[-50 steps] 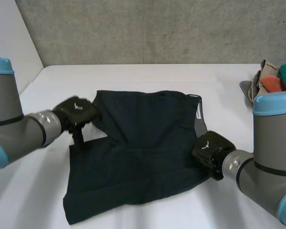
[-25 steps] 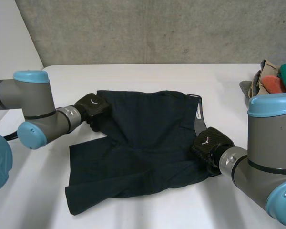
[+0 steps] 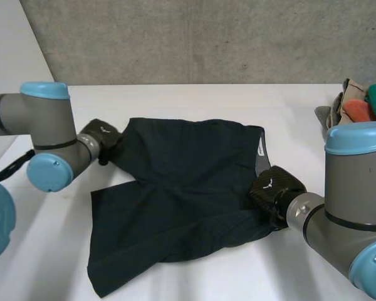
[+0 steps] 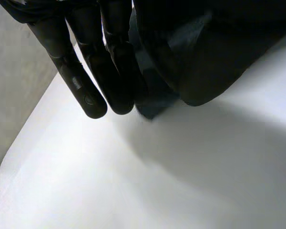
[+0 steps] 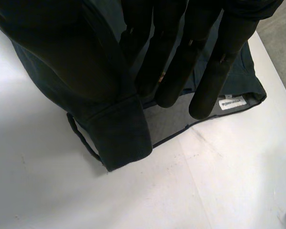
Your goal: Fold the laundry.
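one pair of dark navy shorts (image 3: 188, 182) lies spread on the white tabletop (image 3: 194, 100), with the waistband toward the robot's right and the legs reaching toward its left. behind the shorts the tabletop is bare up to the grey concrete wall (image 3: 207, 37). more bare surface lies to the left of the cloth and between the waistband and the right side. on the near side a narrower strip shows in front of the hem

two hands are on this one garment. the left hand (image 3: 102, 133) is at the far left corner of the cloth. in its wrist view the fingers (image 4: 93, 71) run nearly straight and close together, with a fold of dark cloth pressed between them and the thumb, and that corner hangs just above the tabletop. the right hand (image 3: 272, 187) is at the waistband edge, at its near end. its fingers (image 5: 214, 71) are straight and slightly spread over the inside of the shorts, while the waistband (image 5: 126, 133) is folded over the thumb and pinched there. a belt loop (image 5: 83, 140) sticks out beside that fold, and a white label (image 5: 231, 102) shows past the fingertips

one heap of clothes (image 3: 357, 103) sits at the far right, well apart from the shorts, with beige, orange and teal pieces in it. i cannot tell whether anything holds it
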